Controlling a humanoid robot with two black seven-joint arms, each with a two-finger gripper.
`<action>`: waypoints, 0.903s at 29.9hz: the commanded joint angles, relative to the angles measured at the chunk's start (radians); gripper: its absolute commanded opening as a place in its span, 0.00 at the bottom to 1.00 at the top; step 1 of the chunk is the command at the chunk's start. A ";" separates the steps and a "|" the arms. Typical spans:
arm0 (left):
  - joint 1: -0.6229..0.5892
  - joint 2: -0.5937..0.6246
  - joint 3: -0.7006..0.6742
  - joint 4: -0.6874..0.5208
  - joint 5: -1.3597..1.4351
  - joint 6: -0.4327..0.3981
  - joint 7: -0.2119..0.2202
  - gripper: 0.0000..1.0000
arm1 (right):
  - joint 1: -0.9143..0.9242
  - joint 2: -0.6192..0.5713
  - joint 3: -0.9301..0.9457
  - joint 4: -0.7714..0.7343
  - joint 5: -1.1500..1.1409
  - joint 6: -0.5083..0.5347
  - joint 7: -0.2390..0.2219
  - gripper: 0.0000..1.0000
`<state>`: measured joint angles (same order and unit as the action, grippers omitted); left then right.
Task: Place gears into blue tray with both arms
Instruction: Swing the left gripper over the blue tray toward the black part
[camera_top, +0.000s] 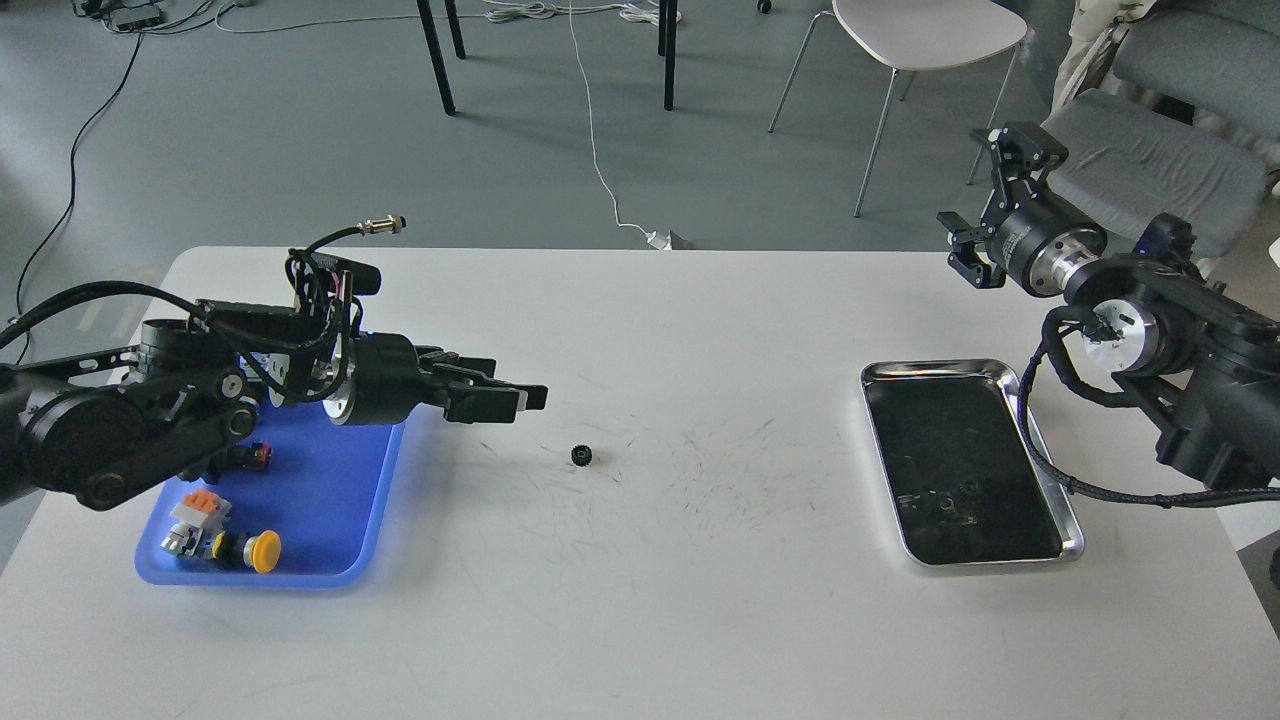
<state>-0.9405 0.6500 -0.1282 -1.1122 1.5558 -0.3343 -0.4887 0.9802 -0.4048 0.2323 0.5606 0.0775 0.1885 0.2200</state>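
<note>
- reaching in from the left of the frame, the left arm holds its left end effector (515, 397) low over the white tabletop (640, 600), just past the right rim of the blue tray (340, 575).
- its two fingers show a narrow gap and hold nothing; they touch nothing.
- a single black gear (582, 456) lies on the tabletop near the middle of the frame, a little right of and below those fingertips, apart from them.
- the blue tray at lower left holds several push buttons, among them one with a yellow cap (264, 551).
- the right end effector (985, 210) is raised at upper right, beyond the table's far edge, jaws spread wide and empty.
- a steel tray (1040, 455) with a dark inside sits at right of the tabletop.
</note>
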 joint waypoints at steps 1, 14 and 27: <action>-0.049 0.028 0.004 -0.017 0.006 -0.006 0.000 0.99 | 0.000 -0.005 -0.002 -0.001 -0.002 -0.001 -0.001 0.94; -0.129 0.161 -0.031 -0.071 -0.168 -0.154 0.000 0.99 | -0.002 -0.016 -0.005 -0.010 -0.004 0.000 0.002 0.94; -0.124 0.091 -0.030 -0.092 0.340 0.049 0.000 0.99 | -0.002 -0.014 -0.010 -0.057 -0.021 0.002 0.001 0.94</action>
<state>-1.0636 0.7457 -0.1590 -1.1999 1.7955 -0.3224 -0.4888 0.9791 -0.4205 0.2232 0.5170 0.0659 0.1902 0.2218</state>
